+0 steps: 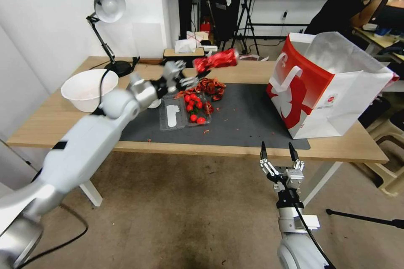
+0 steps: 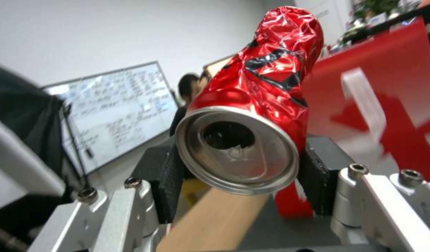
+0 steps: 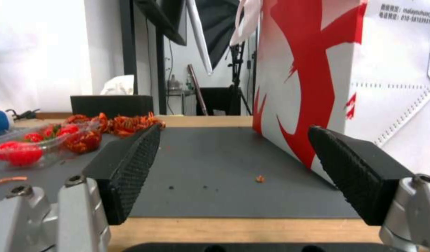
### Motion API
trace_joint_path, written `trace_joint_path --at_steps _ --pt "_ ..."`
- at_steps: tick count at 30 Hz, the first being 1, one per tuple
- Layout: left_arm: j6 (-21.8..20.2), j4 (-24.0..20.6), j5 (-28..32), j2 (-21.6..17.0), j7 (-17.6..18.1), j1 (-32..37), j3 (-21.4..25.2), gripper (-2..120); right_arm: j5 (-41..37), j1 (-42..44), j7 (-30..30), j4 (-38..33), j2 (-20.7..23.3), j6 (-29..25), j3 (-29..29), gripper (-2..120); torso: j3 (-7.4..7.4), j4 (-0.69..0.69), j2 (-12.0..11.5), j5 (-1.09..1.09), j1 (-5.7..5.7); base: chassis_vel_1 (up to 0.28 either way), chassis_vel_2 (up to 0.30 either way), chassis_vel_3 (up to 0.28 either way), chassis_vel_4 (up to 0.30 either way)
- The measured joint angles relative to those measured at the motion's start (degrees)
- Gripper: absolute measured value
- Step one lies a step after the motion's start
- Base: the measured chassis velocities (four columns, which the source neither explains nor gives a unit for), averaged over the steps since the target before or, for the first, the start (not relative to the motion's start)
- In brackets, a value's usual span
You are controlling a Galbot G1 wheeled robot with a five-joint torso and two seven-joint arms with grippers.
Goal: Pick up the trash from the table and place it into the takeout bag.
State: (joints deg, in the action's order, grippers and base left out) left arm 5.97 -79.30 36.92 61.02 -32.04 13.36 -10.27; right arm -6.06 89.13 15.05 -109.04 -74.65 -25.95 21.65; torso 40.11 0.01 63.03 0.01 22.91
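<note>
My left gripper (image 1: 194, 76) is shut on a crushed red can (image 1: 215, 60), held in the air above the back middle of the table (image 1: 50, 119). In the left wrist view the can (image 2: 257, 101) sits clamped between the black pads (image 2: 171, 185), its open silver top facing the camera. The red and white takeout bag (image 1: 328, 88) stands open on the right of the dark grey mat (image 1: 244, 122), with the can to its left. A white bowl (image 1: 89, 89) rests at the left. My right gripper (image 1: 277, 148) hangs open above the table's front edge, facing the bag (image 3: 318, 70).
A clear tray of red tomatoes (image 1: 194, 109) and a heap of red shells (image 1: 209, 87) lie mid-mat. A desk lamp (image 1: 107, 8) stands at the back left, a tissue box (image 1: 184, 46) behind. Bare mat lies between tray and bag.
</note>
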Motion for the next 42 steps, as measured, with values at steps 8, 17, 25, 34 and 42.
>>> trace_joint_path --at_steps 8,17,25,34,42 --pt "-0.2 6.9 1.5 7.8 1.1 -9.3 -8.0 51 0.1 0.1 0.1 0.4 -0.4 -0.1 0.3 82 0.0 -0.05 0.0 0.02 0.0 0.0 0.0 0.0 0.0" --pt "0.0 16.0 3.1 16.3 1.7 -18.2 -16.2 51 1.0 -0.6 0.1 1.0 -1.4 -0.1 0.0 82 0.0 -0.01 0.0 0.0 0.01 0.0 0.0 0.0 0.0" --pt "0.4 20.4 3.2 21.3 1.7 -21.8 -18.2 51 1.2 -0.7 0.1 1.1 -1.6 0.0 0.0 82 0.0 0.0 0.0 0.0 0.0 0.0 0.0 0.0 0.0" --pt "1.1 26.4 3.1 28.1 1.4 -25.3 -20.7 51 1.2 -0.7 0.3 1.1 -1.9 0.1 0.2 82 -0.01 -0.03 0.0 0.01 0.01 0.0 0.0 0.0 0.0" --pt "2.8 33.5 1.6 31.6 0.0 -26.7 -22.1 62 1.2 -0.7 0.3 1.1 -2.5 -0.1 0.3 82 -0.01 -0.02 0.0 0.0 0.0 0.0 0.0 0.0 0.0"
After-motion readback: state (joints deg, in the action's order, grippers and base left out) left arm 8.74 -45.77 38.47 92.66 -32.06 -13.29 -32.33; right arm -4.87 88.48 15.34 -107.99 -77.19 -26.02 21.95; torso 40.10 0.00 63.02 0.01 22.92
